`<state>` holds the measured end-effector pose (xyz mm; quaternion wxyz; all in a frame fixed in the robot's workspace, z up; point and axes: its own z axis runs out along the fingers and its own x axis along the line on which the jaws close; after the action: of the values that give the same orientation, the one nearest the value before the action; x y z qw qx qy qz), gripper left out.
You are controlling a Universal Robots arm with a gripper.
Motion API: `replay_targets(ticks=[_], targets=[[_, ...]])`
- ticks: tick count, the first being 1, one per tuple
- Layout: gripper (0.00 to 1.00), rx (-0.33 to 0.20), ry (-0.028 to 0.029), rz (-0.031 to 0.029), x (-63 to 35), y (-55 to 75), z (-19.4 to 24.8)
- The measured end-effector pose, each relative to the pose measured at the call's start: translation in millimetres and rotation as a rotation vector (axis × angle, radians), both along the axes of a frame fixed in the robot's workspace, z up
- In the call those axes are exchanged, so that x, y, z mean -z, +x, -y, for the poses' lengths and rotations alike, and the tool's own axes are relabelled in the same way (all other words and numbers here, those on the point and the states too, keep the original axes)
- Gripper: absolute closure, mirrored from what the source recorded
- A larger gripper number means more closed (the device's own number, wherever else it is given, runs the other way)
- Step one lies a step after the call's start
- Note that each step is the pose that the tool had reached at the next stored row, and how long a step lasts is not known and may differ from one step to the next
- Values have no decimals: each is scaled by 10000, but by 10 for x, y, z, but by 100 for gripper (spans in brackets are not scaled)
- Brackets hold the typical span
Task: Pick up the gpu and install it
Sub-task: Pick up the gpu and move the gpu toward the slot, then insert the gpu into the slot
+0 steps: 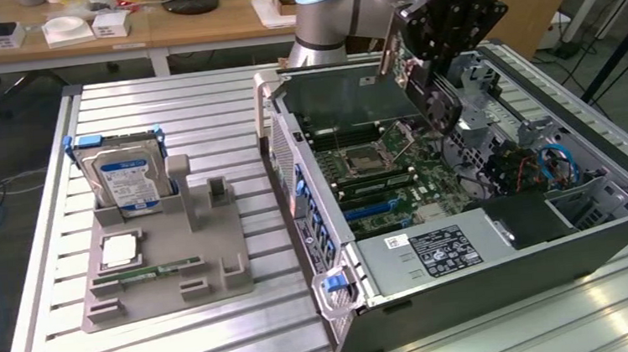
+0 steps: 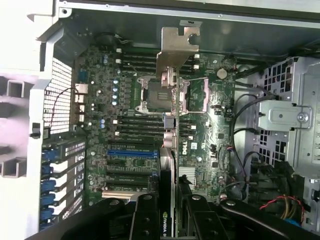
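My gripper (image 1: pixel 433 82) hangs over the open computer case (image 1: pixel 337 325) and is shut on the gpu (image 1: pixel 347 98), a dark flat card held on edge above the motherboard (image 1: pixel 387 179). In the wrist view the gpu (image 2: pixel 170 145) runs edge-on away from the gripper (image 2: pixel 170 217), its silver bracket (image 2: pixel 177 47) at the far end and a green logo by the black fingers (image 2: pixel 145 220). Below it lie the blue slot (image 2: pixel 132 154), the black slots and the processor socket (image 2: pixel 152 92). The card looks clear of the board.
A grey holder (image 1: pixel 165 280) on the slatted metal table (image 1: pixel 50 247) carries a hard drive (image 1: pixel 126 178), a processor chip (image 1: pixel 118 250) and a memory stick (image 1: pixel 148 275). Inside the case are the power supply (image 1: pixel 443 250), a drive cage (image 2: pixel 290 115) and loose cables (image 1: pixel 554 161).
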<state>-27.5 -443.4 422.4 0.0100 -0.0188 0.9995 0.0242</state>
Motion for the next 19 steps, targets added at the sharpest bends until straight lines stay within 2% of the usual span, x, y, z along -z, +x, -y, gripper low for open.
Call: replay_targets(ticks=[3, 19], targets=[[74, -11, 2, -1, 0, 58, 1], [74, -17, 2, 0, 0, 61, 0]])
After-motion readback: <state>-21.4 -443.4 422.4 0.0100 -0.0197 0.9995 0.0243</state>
